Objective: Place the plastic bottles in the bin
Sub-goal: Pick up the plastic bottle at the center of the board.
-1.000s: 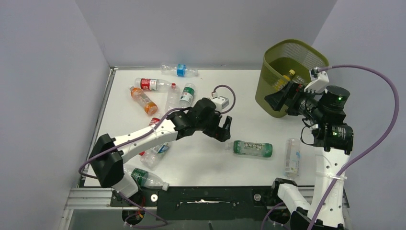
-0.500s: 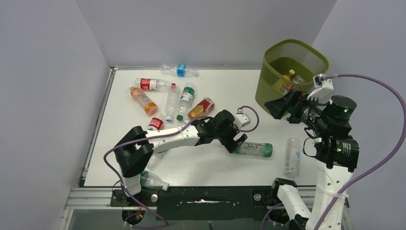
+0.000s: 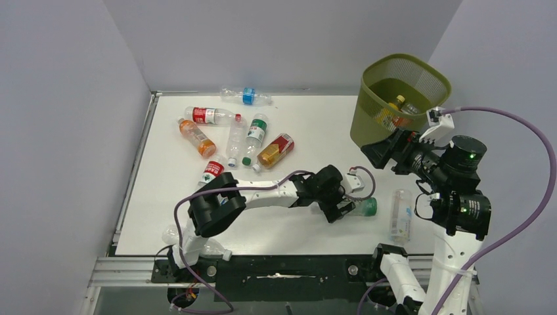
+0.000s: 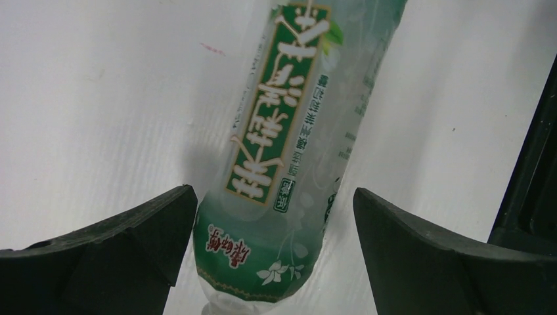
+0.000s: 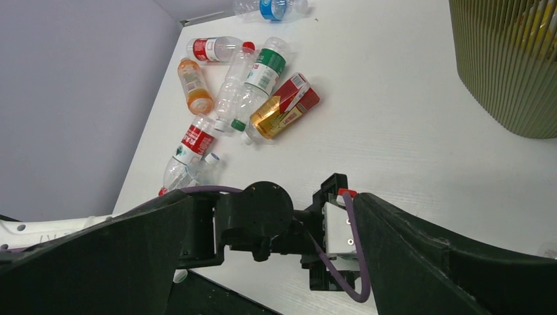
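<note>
Now our left gripper (image 4: 274,203) gapes wide astride the green-label bottle (image 4: 289,118), holding nothing; closing off-centre, we might squirt it away.

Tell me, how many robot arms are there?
2. The left arm reaches mid-table, its open gripper straddling the green-labelled bottle. The right arm stands raised beside the bin. None seems hidden.

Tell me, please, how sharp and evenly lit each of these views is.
Top external: soft, even light, sharp throughout. Left wrist: the green-labelled bottle looms close, print readable, faint shadow beside it. Right wrist: the bottle cluster is crisp; the right tool's fingers plain black.
</note>
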Robot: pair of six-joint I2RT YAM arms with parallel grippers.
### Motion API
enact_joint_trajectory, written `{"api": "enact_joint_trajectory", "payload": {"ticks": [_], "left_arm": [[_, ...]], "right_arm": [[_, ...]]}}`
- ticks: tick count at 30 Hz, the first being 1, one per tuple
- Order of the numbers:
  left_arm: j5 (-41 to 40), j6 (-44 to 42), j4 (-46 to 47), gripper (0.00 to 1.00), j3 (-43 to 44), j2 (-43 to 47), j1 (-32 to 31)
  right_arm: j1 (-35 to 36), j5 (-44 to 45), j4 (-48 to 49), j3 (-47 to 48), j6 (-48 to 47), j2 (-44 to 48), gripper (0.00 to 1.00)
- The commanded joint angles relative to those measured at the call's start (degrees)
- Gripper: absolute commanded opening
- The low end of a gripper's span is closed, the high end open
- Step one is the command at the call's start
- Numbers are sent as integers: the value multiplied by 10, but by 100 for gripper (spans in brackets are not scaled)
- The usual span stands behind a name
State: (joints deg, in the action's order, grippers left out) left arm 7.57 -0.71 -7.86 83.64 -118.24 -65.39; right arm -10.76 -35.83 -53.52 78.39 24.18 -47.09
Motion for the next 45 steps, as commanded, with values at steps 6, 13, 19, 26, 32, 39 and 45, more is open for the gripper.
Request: {"api": "enact_joint_trajectory", "payload": {"ticks": [6,13,19,26,32,39,45], "left_arm": [[-25,-9,44,66,-5,-13,-12],[-67,18,64,49,-64,46,-11],[-110,72,116,49,-165,139,0],[-113,143,172,49,-244,248,32],[-87,185,222,49,-269,305,60],[-55,224,270,49,-280,336,79],[-22,250,304,50,-279,341,86]], "right_arm": [[4,-17,25,-21,0,8,100],[4,-21,50,-27,17,-1,100],[4,-44,96,-51,58,-5,100],[4,-28,115,-69,77,-15,100],[4,-2,114,-95,88,-21,100],[4,-20,126,-132,101,-15,99],[4,-69,172,-170,128,-14,98]]}}
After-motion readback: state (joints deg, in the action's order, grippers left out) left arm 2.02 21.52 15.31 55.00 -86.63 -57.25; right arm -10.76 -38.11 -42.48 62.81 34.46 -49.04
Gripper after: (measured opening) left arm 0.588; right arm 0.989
